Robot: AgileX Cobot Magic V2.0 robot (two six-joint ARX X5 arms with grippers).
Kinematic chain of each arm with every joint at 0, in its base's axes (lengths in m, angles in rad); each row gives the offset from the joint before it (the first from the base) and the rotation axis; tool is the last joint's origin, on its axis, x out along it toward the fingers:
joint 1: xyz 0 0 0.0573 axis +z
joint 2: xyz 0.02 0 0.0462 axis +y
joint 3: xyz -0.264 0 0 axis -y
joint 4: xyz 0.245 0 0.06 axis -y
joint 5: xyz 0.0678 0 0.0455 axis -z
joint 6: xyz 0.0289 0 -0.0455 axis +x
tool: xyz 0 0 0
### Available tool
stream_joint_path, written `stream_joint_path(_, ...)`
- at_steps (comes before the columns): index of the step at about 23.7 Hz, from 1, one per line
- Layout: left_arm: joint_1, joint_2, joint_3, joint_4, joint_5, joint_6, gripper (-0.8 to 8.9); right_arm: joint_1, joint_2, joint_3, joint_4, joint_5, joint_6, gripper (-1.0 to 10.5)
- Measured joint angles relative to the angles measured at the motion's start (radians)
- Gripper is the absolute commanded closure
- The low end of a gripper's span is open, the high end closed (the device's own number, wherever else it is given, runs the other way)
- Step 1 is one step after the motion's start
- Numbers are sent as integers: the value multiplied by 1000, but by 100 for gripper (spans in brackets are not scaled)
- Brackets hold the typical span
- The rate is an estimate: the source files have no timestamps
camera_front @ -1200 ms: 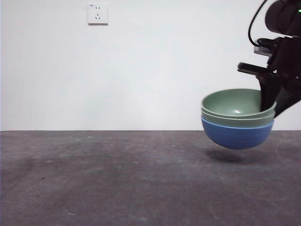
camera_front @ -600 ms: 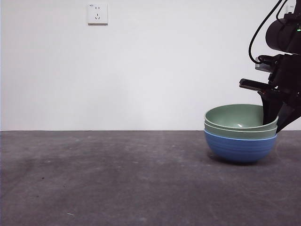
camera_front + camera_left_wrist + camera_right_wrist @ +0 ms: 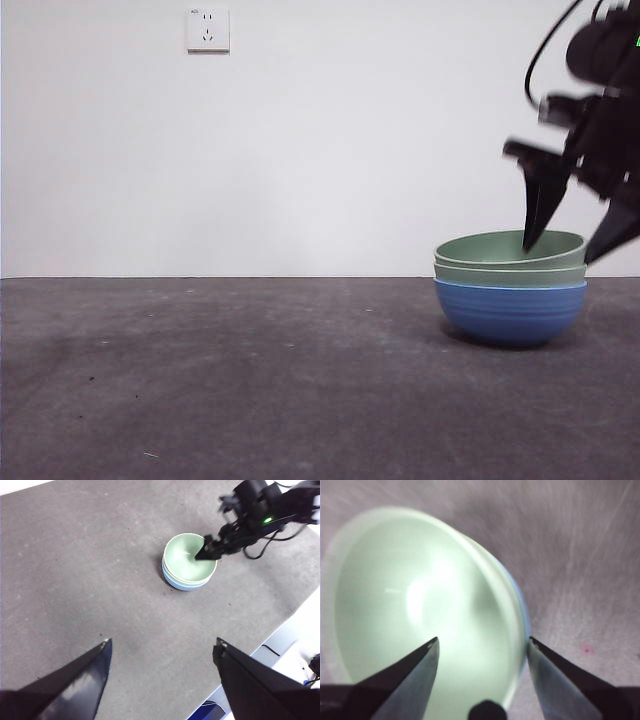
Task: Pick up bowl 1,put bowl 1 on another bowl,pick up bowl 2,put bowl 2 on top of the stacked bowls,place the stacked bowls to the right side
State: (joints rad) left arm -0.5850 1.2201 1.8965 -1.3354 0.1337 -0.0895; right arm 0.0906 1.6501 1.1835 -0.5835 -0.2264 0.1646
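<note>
1. The right hand (image 3: 570, 245) is seen released, its two black jaws spread apart, one above the inside of the top bowl and the other outside the rim on the far right; nothing is gripped. In the right wrist view the jaws straddle the rim without touching it.
2. A second ago the stack hung clear of the surface in this hand; half a second ago it had been set down with the jaws clamped on the rim; now the rim has been let go and the hand is still at about the same height. The final placement is therefore judged to be done.
3. The stacked bowls (image 3: 510, 290) rest on the dark grey surface (image 3: 250, 380) at its right side, upright and nested.
4. Three round ridged bowls are counted: two pale sage green ones on top and one blue bowl (image 3: 510, 312) at the bottom, touching the surface.
5. The left hand (image 3: 162, 652) hangs high above the surface, well apart from the stack, open and empty.
6. One white wall socket (image 3: 208, 29) is seen on the back wall.
</note>
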Motion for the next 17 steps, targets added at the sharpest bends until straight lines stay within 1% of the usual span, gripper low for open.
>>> stream_joint_path(3, 0, 0, 0, 0, 0, 2, 469, 0, -149, 0, -74, -1, 0, 653)
stream_joint_path(5, 0, 0, 0, 0, 0, 12, 469, 0, -259, 0, -158, -2, 0, 653)
stream_joint_path(9, 0, 0, 0, 0, 0, 26, 469, 4, -415, 0, -302, -8, -9, 655)
stream_joint_path(17, 0, 0, 0, 0, 6, 53, 469, 76, -661, 0, -647, -10, -57, 659)
